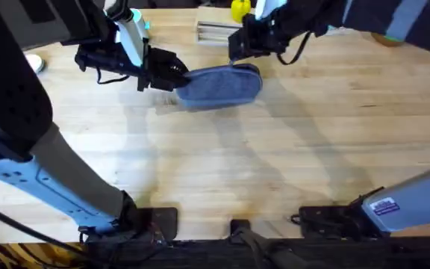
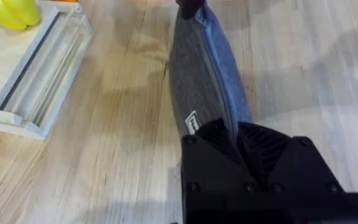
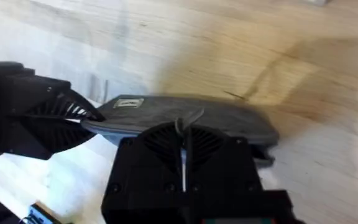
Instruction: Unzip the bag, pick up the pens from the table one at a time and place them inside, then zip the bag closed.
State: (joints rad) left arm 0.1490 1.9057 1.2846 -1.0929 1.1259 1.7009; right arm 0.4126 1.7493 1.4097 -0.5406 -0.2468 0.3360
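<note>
Left gripper [image 2: 238, 140]: clamped on bag [image 1: 219, 84] end | right gripper [image 3: 184, 146]: pinching zip | bag near table [image 1: 275, 164] far edge | stage: zipping, direction unclear

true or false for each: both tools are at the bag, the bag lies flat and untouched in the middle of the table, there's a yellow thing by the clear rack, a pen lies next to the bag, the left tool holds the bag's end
1. Both tools are at the bag. True: the left tool is at one end and the right tool at the zip partway along.
2. The bag lies untouched in the middle of the table. False: it sits toward the far side, gripped at one end and by the zip.
3. A yellow thing sits by the clear rack. True.
4. A pen lies right next to the bag. False: only bare wood is seen around it.
5. The left tool holds the bag's end. True: its fingers are closed on the end with the small label.
</note>
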